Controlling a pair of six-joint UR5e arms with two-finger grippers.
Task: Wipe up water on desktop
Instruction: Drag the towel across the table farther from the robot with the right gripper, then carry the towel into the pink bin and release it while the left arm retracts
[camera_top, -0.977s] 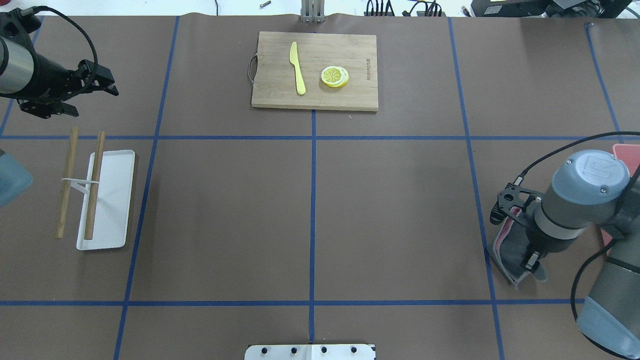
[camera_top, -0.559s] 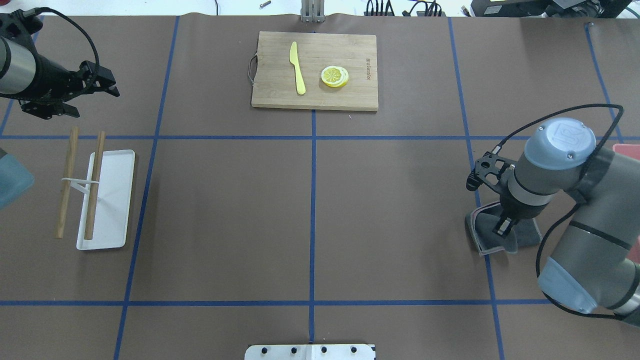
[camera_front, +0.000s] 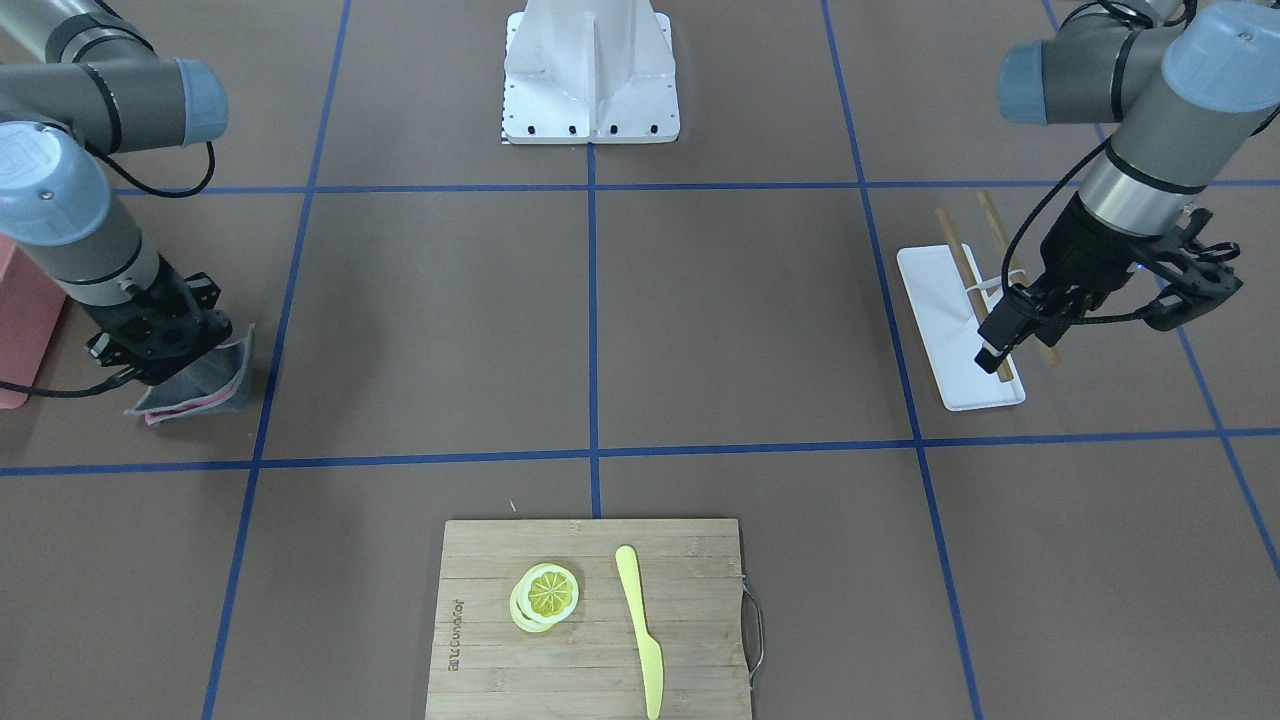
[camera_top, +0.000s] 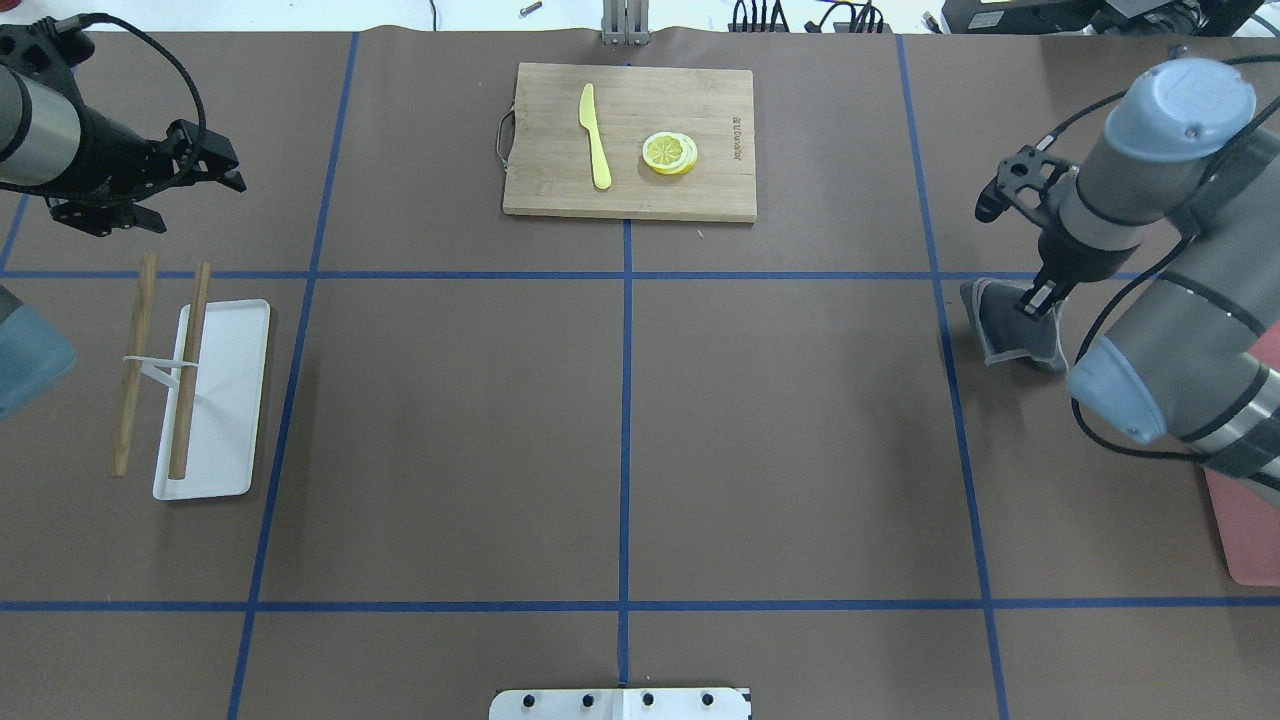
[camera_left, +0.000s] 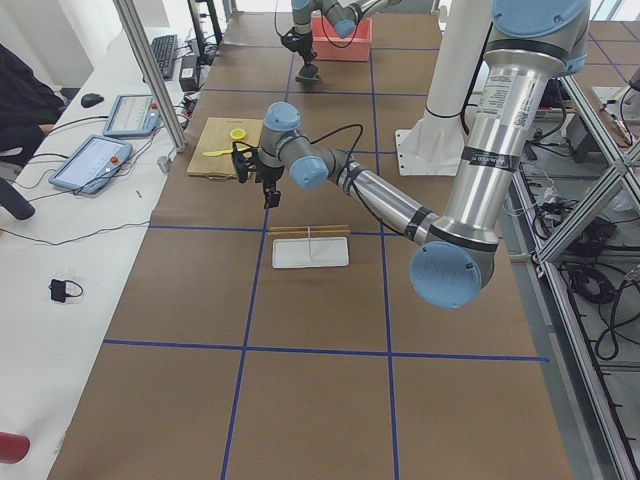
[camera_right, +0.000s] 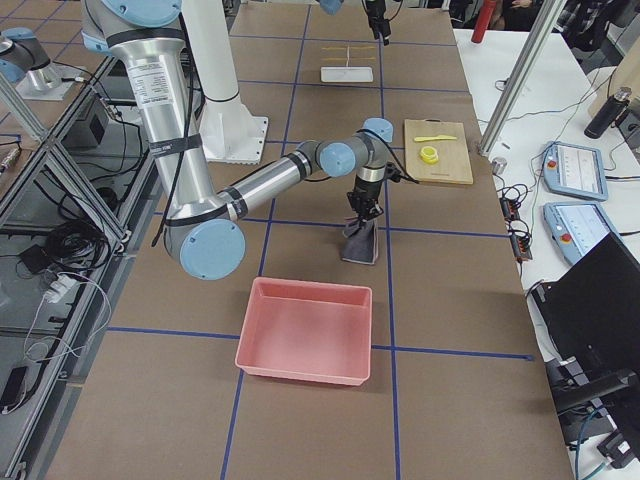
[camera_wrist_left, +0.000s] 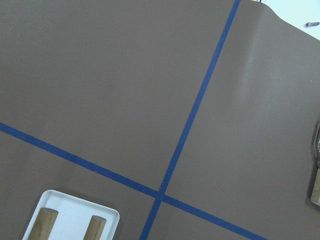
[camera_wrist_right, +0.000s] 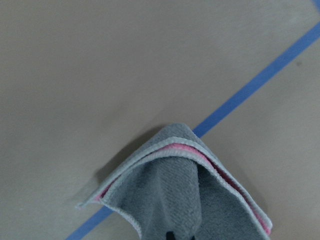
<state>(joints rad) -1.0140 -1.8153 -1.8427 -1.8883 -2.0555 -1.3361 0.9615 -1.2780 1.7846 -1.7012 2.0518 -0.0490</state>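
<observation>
The brown desktop (camera_top: 790, 430) with its blue tape grid shows no water that I can make out. My right gripper (camera_top: 1035, 300) is shut on a folded grey cloth with a pink lining (camera_top: 1010, 330) and presses it on the desktop beside a blue line at the right. The cloth also shows in the front view (camera_front: 200, 385), the right side view (camera_right: 362, 243) and the right wrist view (camera_wrist_right: 185, 200). My left gripper (camera_top: 222, 168) is open and empty, held above the desktop at the far left, beyond the white tray.
A bamboo cutting board (camera_top: 720, 100) with a yellow knife (camera_top: 596, 135) and lemon slices (camera_top: 669, 152) lies at the far middle. A white tray (camera_top: 225, 430) with two wooden sticks (camera_top: 190, 370) lies at the left. A pink bin (camera_right: 305, 330) stands at the right edge.
My right gripper has dragged the cloth across the desktop away from the robot, along the blue line on the right. The left arm has hardly moved.
</observation>
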